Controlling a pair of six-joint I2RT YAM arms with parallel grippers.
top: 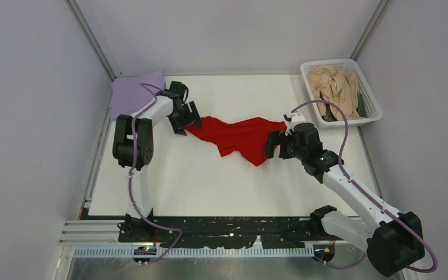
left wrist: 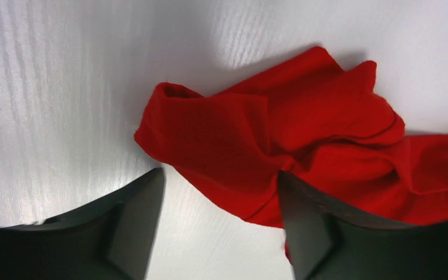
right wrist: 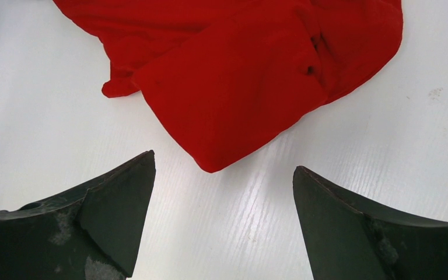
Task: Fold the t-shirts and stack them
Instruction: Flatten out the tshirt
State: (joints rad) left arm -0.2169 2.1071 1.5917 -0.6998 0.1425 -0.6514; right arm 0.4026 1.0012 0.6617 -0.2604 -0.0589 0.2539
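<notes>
A bright red t-shirt (top: 239, 137) lies crumpled across the middle of the white table. My left gripper (top: 188, 121) is open at the shirt's left end; in the left wrist view the red cloth (left wrist: 280, 146) bunches just ahead of my spread fingers (left wrist: 137, 216), its edge by the right one. My right gripper (top: 273, 144) is open at the shirt's right end; in the right wrist view a corner of the red shirt (right wrist: 233, 93) points between my spread fingers (right wrist: 122, 210), apart from them. A folded lavender t-shirt (top: 134, 93) lies at the back left. A beige t-shirt (top: 333, 87) lies heaped in the basket.
A white plastic lattice basket (top: 373, 99) stands at the back right corner of the table. Grey walls close in the table on the left, back and right. The arm bases and a black rail (top: 221, 224) run along the near edge.
</notes>
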